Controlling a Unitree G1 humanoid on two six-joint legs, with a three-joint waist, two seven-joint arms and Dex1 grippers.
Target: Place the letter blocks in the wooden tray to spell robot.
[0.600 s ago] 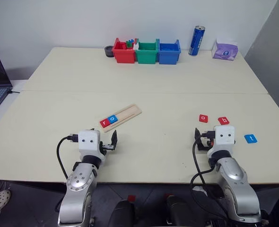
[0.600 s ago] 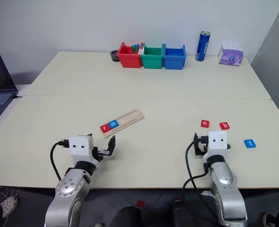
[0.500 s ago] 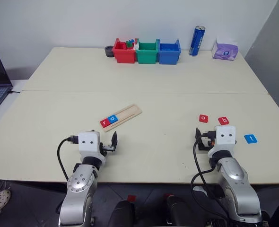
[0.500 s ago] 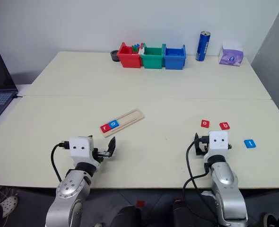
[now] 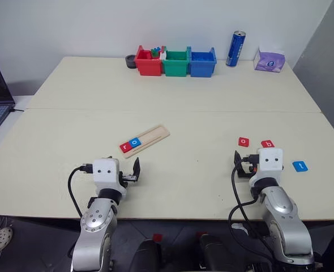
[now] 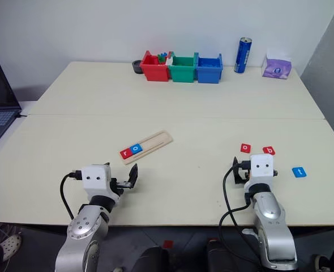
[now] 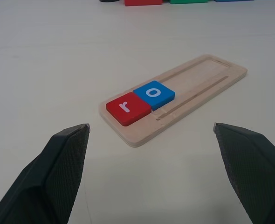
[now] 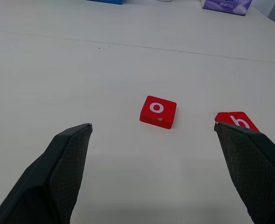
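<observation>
Left eye view: wooden tray (image 5: 145, 139) lies diagonally on table (image 5: 172, 122), long axis running near-left to far-right, red r (image 7: 127, 108) and blue o (image 7: 154, 92) at its near end. Left gripper (image 7: 151, 175) empty, jaws wide; right gripper (image 8: 156, 175) likewise.
</observation>
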